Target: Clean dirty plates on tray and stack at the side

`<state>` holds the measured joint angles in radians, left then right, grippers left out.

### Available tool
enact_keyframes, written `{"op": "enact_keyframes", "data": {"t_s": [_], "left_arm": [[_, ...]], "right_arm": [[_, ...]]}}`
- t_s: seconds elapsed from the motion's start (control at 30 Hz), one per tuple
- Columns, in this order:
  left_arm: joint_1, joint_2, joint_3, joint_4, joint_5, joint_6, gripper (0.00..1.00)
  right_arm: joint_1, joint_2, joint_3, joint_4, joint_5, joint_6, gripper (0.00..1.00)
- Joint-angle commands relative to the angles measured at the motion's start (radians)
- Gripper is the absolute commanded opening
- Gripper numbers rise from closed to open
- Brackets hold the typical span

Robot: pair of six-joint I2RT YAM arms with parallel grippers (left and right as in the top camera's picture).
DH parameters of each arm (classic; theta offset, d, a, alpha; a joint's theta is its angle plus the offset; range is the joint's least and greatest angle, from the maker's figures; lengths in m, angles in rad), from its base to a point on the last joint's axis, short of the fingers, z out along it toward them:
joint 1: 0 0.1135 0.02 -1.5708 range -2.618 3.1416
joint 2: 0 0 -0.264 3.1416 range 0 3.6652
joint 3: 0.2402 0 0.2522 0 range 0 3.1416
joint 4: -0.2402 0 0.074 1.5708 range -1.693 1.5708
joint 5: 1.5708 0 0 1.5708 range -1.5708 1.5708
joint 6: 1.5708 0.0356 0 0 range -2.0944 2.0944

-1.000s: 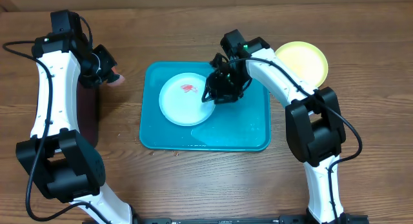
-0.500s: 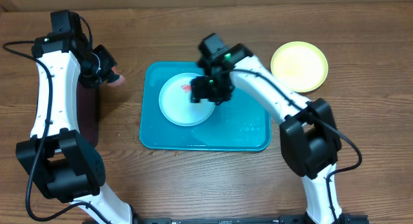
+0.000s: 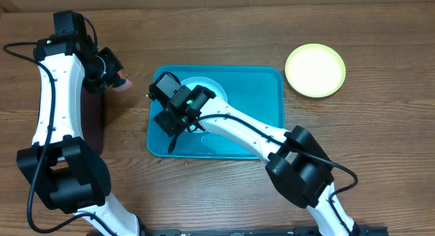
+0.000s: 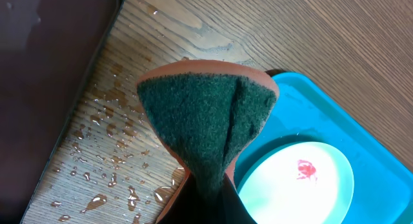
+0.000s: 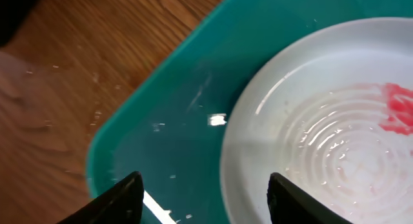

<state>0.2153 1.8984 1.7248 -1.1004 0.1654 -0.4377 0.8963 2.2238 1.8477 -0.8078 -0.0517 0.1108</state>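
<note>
A white plate with a red smear lies on the left part of the turquoise tray. In the overhead view the plate is mostly hidden under my right arm. My right gripper is open and empty. It hangs low over the plate's left rim and the tray's left edge. My left gripper is shut on a green-and-orange sponge, held above the wet table left of the tray. A pale yellow plate lies on the table at the far right. The mint-blue plate is out of view.
A dark maroon tray lies along the left, under my left arm, and shows in the left wrist view. Water drops cover the wood between it and the turquoise tray.
My right arm has swept left across the tray, from the plate's right side to its left rim near the tray's left edge. The left arm and sponge have not moved.
</note>
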Motion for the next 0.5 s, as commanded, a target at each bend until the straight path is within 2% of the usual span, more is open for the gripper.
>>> {"op": "enact_keyframes", "data": {"t_s": [0.0,0.07,0.1,0.23,0.33,0.47], "left_arm": [[-0.007,-0.015,0.013,-0.001,0.012,0.023,0.04],[-0.007,-0.015,0.013,0.000,0.012,0.023,0.04],[-0.007,-0.015,0.013,-0.001,0.012,0.023,0.04],[-0.007,-0.015,0.013,0.000,0.012,0.023,0.04],[-0.007,-0.015,0.013,0.000,0.012,0.023,0.04],[-0.007,-0.015,0.013,0.000,0.011,0.023,0.04]], "right_arm": [[-0.020,0.069,0.015,-0.004,0.013,-0.008,0.62],[-0.020,0.080,0.015,-0.009,0.013,-0.009,0.62],[-0.020,0.085,0.014,-0.012,0.013,-0.012,0.59],[-0.020,0.085,0.001,-0.027,0.014,-0.034,0.35],[-0.020,0.085,-0.009,-0.060,0.021,-0.033,0.32],[-0.020,0.085,-0.007,-0.154,0.085,-0.029,0.23]]}}
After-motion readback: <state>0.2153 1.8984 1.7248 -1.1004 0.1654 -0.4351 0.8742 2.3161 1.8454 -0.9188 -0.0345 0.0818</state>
